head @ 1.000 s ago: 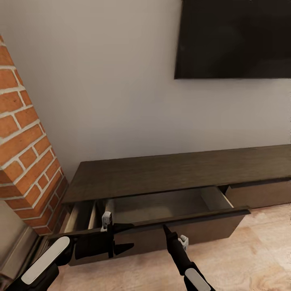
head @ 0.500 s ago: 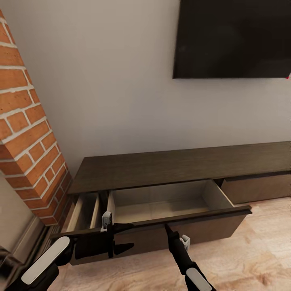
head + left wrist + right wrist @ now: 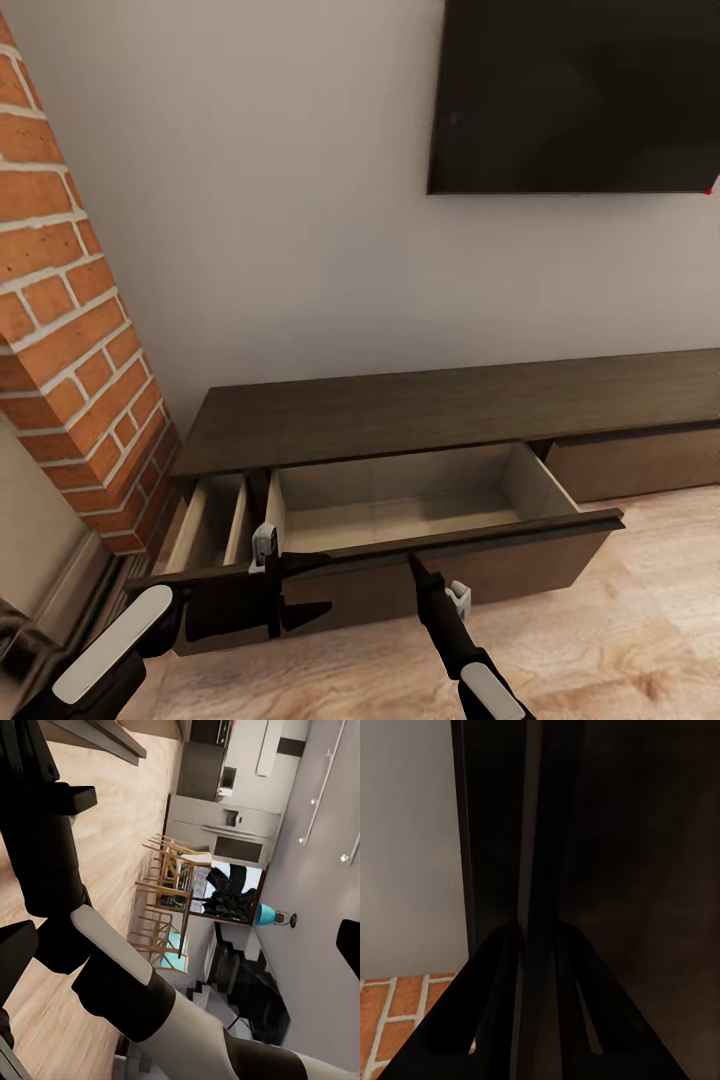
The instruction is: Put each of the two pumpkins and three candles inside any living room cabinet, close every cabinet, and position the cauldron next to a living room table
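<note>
The long dark-brown cabinet [image 3: 440,410] runs along the wall under the screen. Its wide left drawer [image 3: 400,515] is pulled out, with a bare pale inside. A narrow section at its left is part of the same drawer. My right gripper [image 3: 412,563] is nearly shut, its tip at the top lip of the wide drawer's front [image 3: 520,560]. In the right wrist view its fingers [image 3: 495,832] stand a little apart. My left gripper [image 3: 318,585] hangs open in front of the drawer front, holding nothing. Pumpkins, candles and cauldron are out of view.
A brick column [image 3: 70,330] stands at the cabinet's left end. A dark wall screen [image 3: 580,90] hangs above it. Wood floor [image 3: 620,650] stretches to the right. In the left wrist view, my right arm [image 3: 127,982] crosses in front of distant dining chairs [image 3: 169,892].
Since a second ago the whole picture has shifted and the wide drawer stands further out, showing more of its inside. Over the last half second almost nothing moved.
</note>
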### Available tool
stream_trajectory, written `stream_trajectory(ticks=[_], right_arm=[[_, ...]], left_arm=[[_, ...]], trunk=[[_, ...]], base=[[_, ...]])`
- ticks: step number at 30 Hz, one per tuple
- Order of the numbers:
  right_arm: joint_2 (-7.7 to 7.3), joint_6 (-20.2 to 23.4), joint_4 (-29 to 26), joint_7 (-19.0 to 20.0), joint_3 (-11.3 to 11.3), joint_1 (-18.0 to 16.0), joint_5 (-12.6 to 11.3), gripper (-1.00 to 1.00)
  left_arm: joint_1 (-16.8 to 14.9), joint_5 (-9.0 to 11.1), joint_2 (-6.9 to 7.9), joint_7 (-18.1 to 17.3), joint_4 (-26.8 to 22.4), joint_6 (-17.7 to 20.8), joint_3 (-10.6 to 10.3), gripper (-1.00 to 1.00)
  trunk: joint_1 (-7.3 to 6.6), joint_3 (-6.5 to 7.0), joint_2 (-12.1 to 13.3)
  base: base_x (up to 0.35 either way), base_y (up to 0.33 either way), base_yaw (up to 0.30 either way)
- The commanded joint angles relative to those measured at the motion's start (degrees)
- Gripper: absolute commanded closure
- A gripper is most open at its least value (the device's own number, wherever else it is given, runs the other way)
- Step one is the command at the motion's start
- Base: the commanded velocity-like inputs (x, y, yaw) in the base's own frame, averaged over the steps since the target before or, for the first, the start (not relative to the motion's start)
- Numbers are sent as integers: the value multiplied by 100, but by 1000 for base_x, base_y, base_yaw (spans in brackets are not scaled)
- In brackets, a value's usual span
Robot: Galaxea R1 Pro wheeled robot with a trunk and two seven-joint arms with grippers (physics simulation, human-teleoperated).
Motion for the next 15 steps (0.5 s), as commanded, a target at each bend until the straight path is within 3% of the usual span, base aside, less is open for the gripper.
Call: stream_trajectory(ticks=[1, 15], right_arm=[[-7, 19, -85, 58, -72, -8, -176, 100], [-7, 19, -85, 58, -72, -8, -176, 100]], left_arm=[[-2, -42, 6, -58, 1, -1, -8, -100], [-2, -42, 6, -58, 1, -1, -7, -100]], trunk=[[-2, -4, -3], [-2, -4, -3]], base=[[-5, 0, 0], [-37, 0, 0]])
